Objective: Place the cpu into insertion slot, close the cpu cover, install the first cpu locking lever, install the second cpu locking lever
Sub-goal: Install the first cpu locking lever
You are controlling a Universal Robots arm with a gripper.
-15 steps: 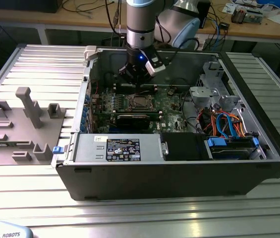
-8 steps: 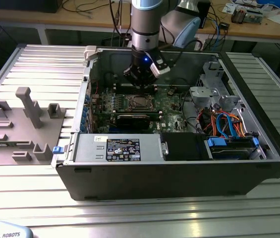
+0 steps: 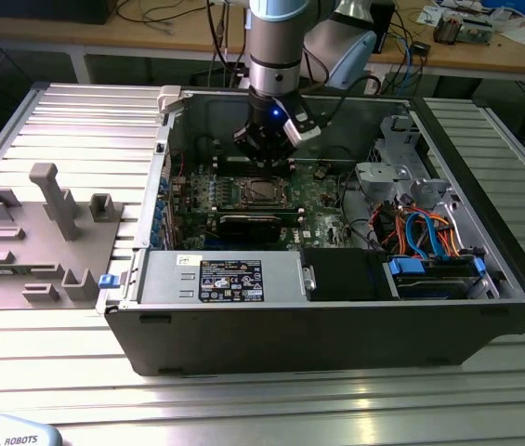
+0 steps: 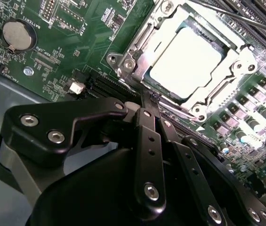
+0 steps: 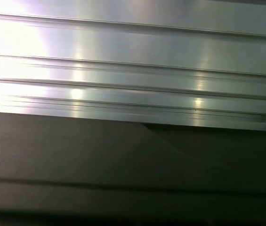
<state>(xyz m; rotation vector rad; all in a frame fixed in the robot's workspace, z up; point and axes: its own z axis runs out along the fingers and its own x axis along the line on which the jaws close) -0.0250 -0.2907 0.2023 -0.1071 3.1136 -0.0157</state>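
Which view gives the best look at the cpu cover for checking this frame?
The second wrist view: the cpu cover appears close up, lying down around the cpu, with the gripper beside it. The exterior view shows it small on the board, beneath the gripper.

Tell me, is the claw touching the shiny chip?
Apart. In the second wrist view the claw ends at the socket's edge, over the frame; the cpu lies bare in the cpu cover, with frame showing between them.
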